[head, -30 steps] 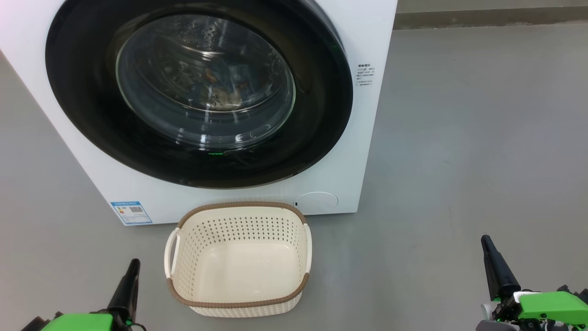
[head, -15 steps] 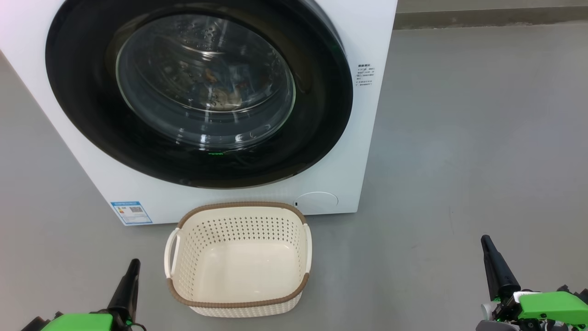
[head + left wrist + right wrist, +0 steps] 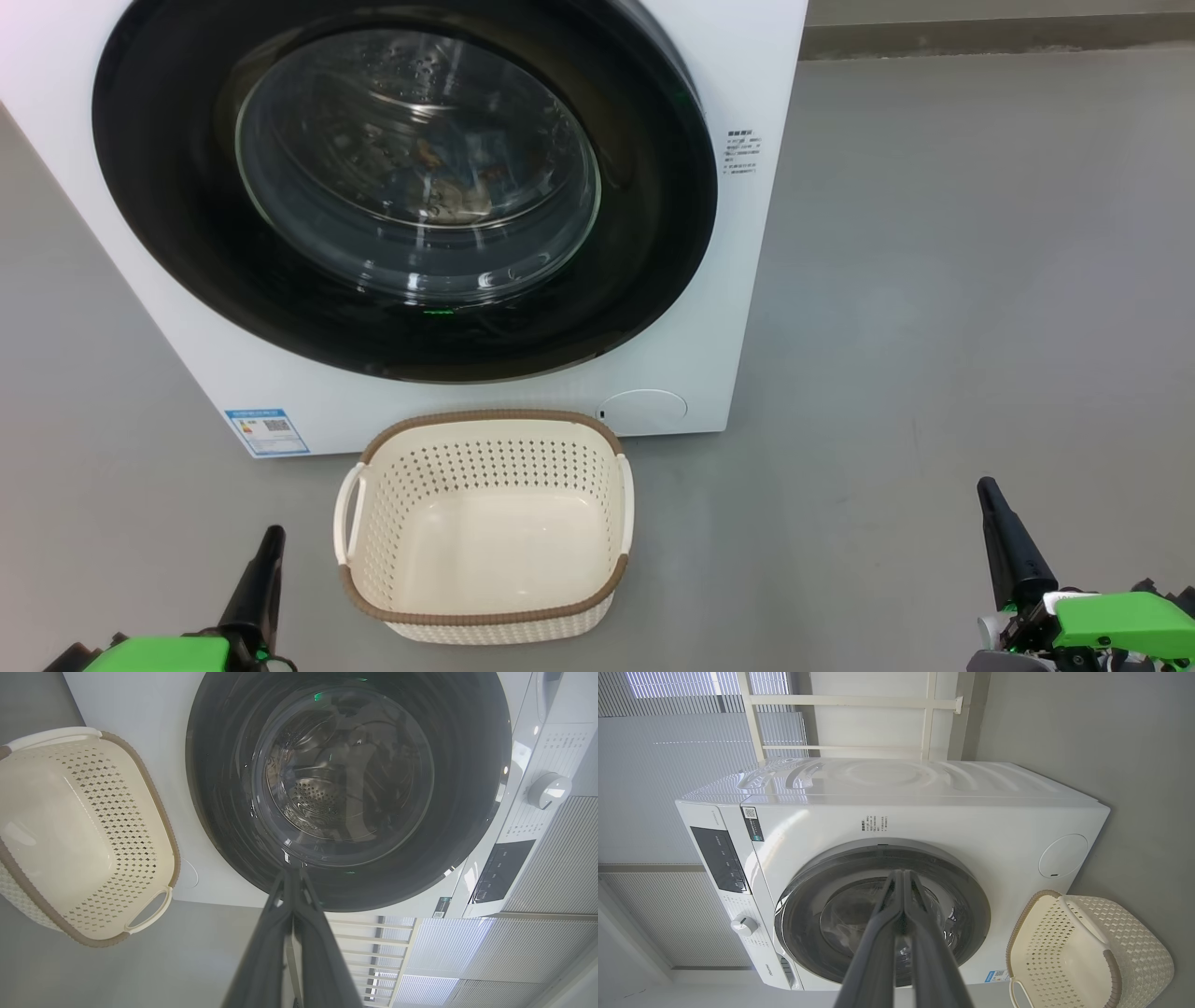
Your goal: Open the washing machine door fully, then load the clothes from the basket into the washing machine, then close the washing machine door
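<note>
The washing machine point(image 3: 756, 84) stands before me with its round black door point(image 3: 159, 205) shut flat against the front. Through the glass window some clothes point(image 3: 448, 182) show in the drum, pale blue with orange-brown marks. On the floor just in front sits the cream basket point(image 3: 485, 416) with nothing in it; it also shows in both wrist views point(image 3: 117, 812) point(image 3: 1045, 947). My left gripper point(image 3: 273, 534) hangs shut to the left of the basket, fingers pressed together point(image 3: 292, 873). Far to the right, my right gripper point(image 3: 986, 487) is shut and holds nothing point(image 3: 901, 873).
Grey floor point(image 3: 934, 280) spreads to the right of the machine up to a wall base point(image 3: 980, 37). A round filter cover point(image 3: 644, 409) and a blue label point(image 3: 266, 431) sit low on the machine's front. The control panel point(image 3: 720, 858) and knob point(image 3: 744, 924) lie above the door.
</note>
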Controlling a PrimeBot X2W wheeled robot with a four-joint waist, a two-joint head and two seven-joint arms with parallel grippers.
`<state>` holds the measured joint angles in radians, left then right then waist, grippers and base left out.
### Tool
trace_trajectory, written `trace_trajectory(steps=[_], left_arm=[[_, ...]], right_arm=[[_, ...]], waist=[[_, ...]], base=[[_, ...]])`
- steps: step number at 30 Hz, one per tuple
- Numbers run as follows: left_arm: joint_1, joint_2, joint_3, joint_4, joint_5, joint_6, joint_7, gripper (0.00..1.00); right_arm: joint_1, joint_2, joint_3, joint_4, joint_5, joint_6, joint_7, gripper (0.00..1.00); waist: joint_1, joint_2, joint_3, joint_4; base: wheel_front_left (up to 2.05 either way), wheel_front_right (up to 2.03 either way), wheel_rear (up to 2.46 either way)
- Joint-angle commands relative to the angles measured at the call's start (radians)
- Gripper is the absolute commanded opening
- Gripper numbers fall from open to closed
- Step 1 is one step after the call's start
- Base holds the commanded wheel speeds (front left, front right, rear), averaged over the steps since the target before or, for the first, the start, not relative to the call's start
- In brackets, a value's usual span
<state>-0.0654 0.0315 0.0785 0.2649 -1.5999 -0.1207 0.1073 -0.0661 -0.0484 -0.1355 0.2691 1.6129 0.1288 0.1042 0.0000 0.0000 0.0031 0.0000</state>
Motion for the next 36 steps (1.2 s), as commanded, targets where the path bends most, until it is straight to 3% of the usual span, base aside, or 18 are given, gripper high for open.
trace_trajectory(steps=[1,36], left_arm=[[-0.043,0.019,0.035,-0.02,-0.009,-0.01,0.006,0.0],[-0.043,0.019,0.035,-0.02,-0.009,-0.01,0.006,0.0]], right_arm=[[-0.042,-0.003,0.022,-0.024,-0.004,0.002,0.008,0.0],[-0.042,-0.003,0.022,-0.024,-0.004,0.002,0.009,0.0]], waist=[[0.0,0.0,0.0,0.0],[0.0,0.0,0.0,0.0]], base=[[0.0,0.0,0.0],[0.0,0.0,0.0]])
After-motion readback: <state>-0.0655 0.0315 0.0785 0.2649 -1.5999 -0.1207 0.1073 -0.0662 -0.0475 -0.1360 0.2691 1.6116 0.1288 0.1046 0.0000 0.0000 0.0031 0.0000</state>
